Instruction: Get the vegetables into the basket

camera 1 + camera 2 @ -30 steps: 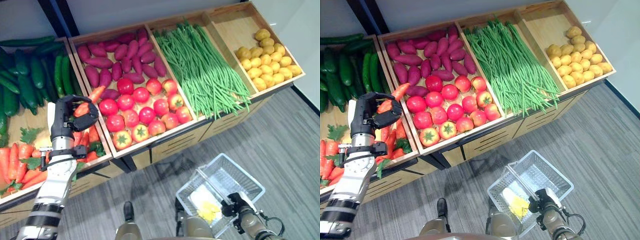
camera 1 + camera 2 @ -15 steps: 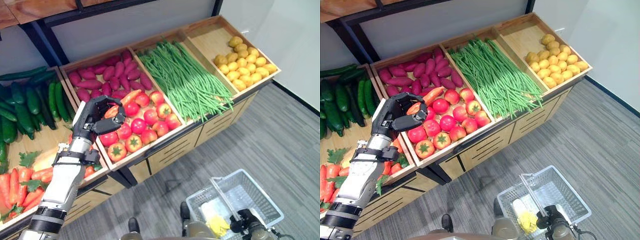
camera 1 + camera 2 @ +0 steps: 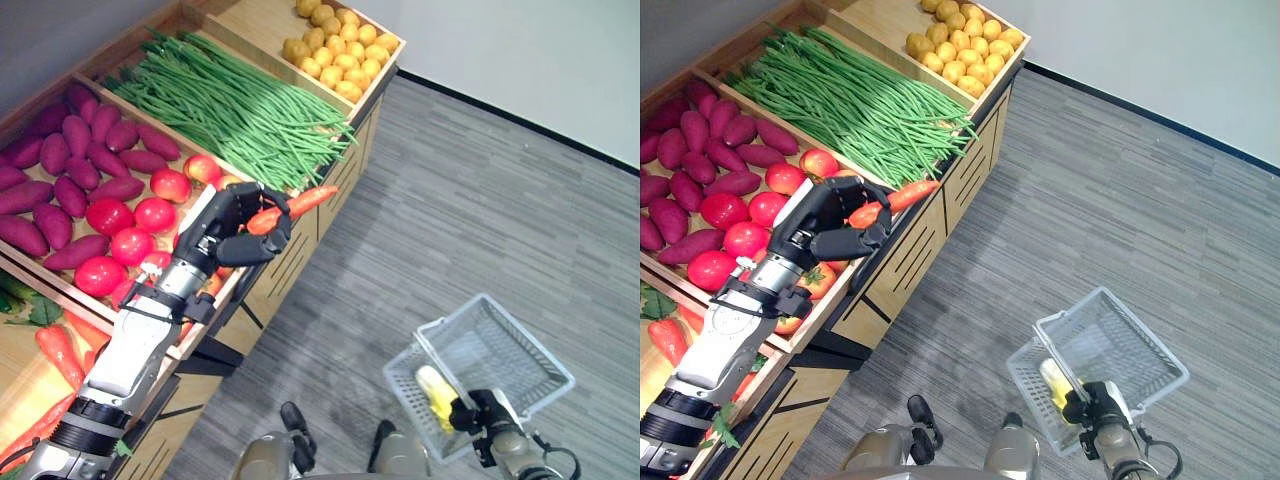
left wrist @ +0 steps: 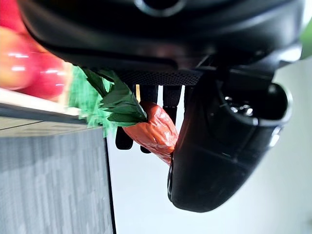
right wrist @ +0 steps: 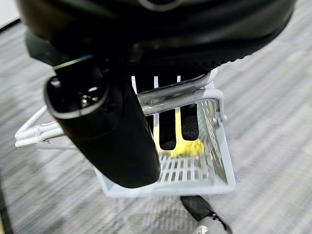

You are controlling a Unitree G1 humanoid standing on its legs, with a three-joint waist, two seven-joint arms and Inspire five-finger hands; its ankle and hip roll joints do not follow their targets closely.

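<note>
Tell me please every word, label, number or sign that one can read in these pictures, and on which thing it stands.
There is none to read. The carrot in the left hand, the white basket held by the right hand, the tomatoes, sweet potatoes, green beans, potatoes and the wooden crates carry no visible writing, tags or price signs.

One basket (image 3: 520,352), one held carrot (image 3: 290,208).

Left hand (image 3: 232,228) curled round a carrot (image 3: 291,206), held over the tomatoes (image 3: 128,216) at the crate's front edge; right hand (image 3: 478,413) at the white wire basket (image 3: 500,345) held off the floor, yellow item inside.
</note>
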